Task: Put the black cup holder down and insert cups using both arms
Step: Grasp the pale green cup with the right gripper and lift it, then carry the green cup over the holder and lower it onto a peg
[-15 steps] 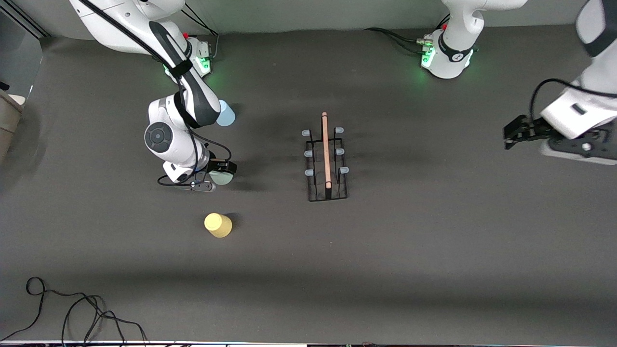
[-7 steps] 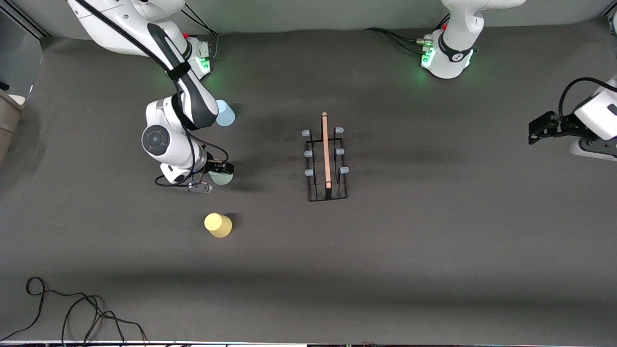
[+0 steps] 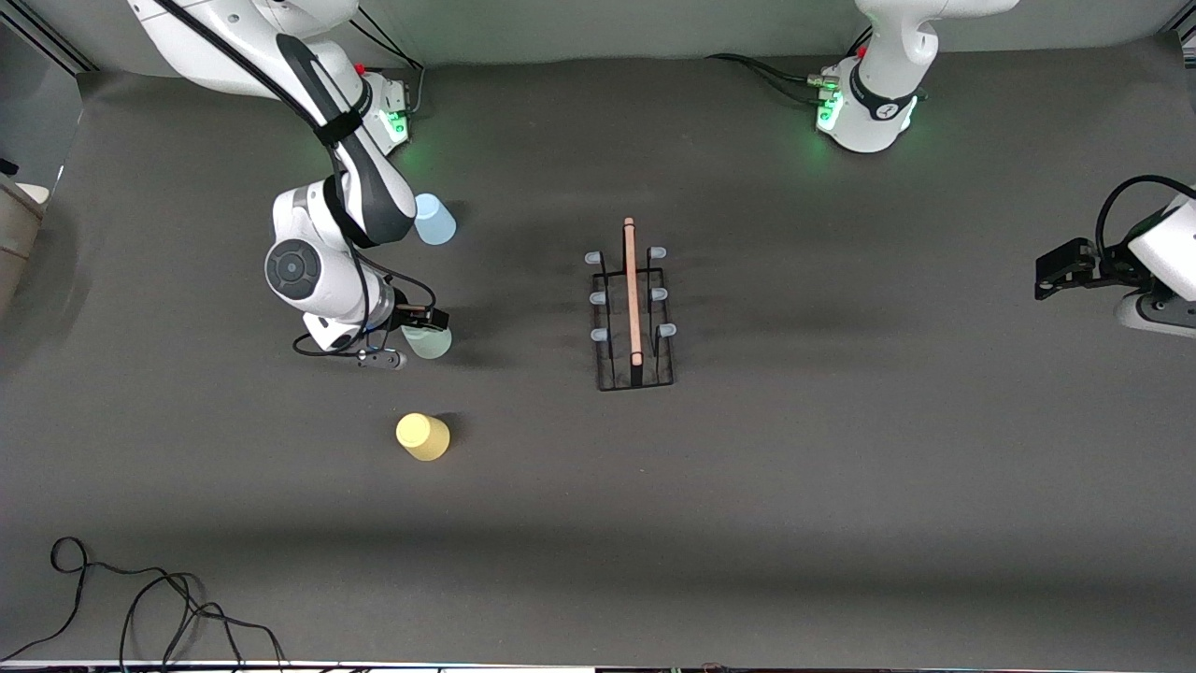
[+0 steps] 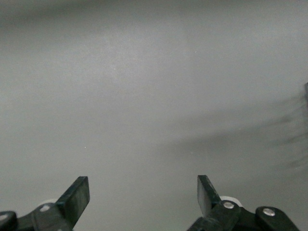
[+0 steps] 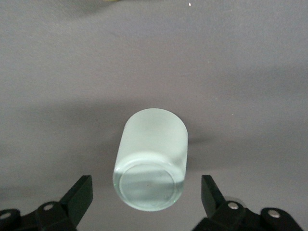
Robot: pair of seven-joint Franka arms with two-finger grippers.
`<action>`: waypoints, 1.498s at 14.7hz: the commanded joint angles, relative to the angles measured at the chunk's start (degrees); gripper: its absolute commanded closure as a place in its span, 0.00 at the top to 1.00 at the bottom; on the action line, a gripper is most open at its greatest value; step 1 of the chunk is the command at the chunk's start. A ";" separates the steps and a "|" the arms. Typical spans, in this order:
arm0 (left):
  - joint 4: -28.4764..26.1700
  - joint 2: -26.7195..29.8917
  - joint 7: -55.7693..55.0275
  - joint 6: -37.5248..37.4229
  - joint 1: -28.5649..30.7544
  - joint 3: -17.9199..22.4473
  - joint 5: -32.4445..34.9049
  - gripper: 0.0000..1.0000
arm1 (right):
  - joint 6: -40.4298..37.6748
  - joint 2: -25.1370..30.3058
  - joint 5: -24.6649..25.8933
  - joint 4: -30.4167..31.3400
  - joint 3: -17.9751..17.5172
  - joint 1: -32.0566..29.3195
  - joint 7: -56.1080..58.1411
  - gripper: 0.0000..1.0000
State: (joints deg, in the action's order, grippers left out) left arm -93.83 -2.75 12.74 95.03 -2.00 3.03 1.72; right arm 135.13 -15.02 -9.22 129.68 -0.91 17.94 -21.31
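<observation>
Right gripper, fingers spread wide, straddles the upside-down green cup without touching. Yellow cup sits at its 6 o'clock, blue cup at 12, holder at 3. Left gripper waits open over bare table.

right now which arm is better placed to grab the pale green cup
Right. The right claw is open straddling the pale green cup, which stands upside down. The left claw hangs open over bare table at the left arm's end.
</observation>
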 commanded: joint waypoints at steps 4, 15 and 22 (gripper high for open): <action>-0.39 0.38 0.71 1.03 0.77 -0.65 -0.93 1.00 | 1.45 -1.07 -1.06 -0.04 0.29 0.60 0.39 0.10; -1.01 0.73 0.71 2.26 0.33 -0.74 0.12 1.00 | -25.69 9.12 -5.52 -15.76 0.03 4.62 -12.95 0.00; -1.53 0.38 -1.66 2.44 0.24 -0.92 0.74 1.00 | -22.56 7.81 -7.30 -20.26 -0.06 18.51 -34.56 0.00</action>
State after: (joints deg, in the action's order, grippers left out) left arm -94.26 -2.90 12.48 96.58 -1.80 2.52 1.42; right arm 111.25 -5.68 -15.44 111.19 -1.59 33.06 -50.77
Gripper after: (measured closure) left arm 0.000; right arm 0.339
